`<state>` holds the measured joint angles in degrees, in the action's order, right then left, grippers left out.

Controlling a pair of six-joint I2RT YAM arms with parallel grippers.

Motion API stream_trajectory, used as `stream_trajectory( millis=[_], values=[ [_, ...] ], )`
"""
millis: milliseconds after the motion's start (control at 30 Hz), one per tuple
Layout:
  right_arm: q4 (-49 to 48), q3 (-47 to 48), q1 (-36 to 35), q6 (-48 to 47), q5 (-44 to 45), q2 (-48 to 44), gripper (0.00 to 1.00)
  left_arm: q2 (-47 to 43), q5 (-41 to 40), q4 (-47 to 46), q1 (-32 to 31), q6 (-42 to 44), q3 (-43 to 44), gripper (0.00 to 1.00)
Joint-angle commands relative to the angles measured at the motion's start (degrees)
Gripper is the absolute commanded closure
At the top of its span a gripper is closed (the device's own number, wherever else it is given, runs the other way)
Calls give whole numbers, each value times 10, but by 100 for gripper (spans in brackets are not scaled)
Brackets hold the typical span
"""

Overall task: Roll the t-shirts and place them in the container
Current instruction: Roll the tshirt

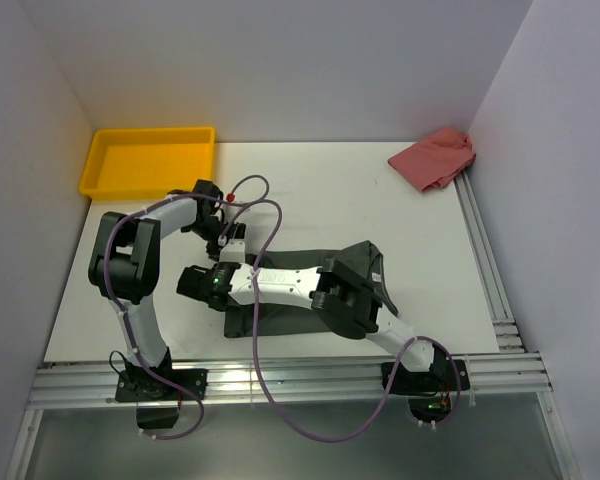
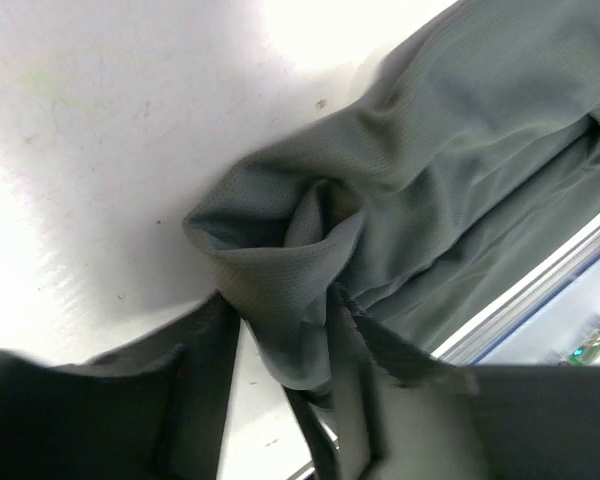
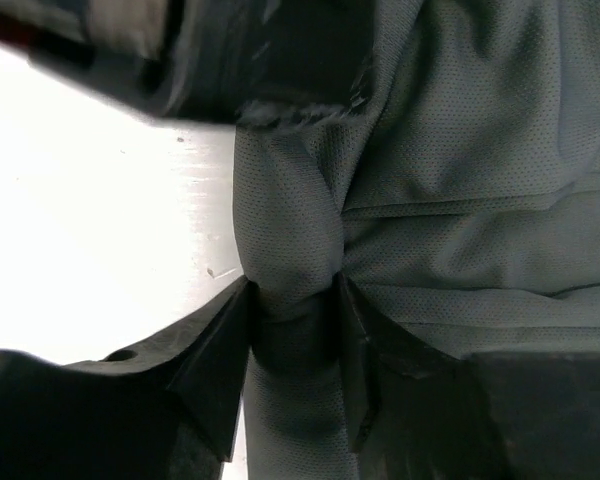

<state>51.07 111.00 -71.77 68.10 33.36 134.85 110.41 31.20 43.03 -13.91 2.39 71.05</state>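
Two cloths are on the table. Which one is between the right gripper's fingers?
The dark grey t-shirt at the near middle; the pink cloth lies apart in the far right corner.

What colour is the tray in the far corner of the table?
The tray is bright yellow; the top external view shows it best.

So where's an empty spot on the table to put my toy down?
Bare table lies between the yellow tray and the pink cloth, and right of the grey t-shirt up to the rail. The middle is crowded with both arms.
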Motion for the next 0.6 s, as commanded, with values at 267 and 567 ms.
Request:
stream_trajectory(
  millis=[267, 567],
  values=[
    [-172, -144, 15, -59, -73, -82, 82, -27, 45, 43, 36, 20, 111, 39],
    [-561, -381, 69, -32, -240, -201, 90, -57, 90, 61, 88, 48, 93, 39]
  ],
)
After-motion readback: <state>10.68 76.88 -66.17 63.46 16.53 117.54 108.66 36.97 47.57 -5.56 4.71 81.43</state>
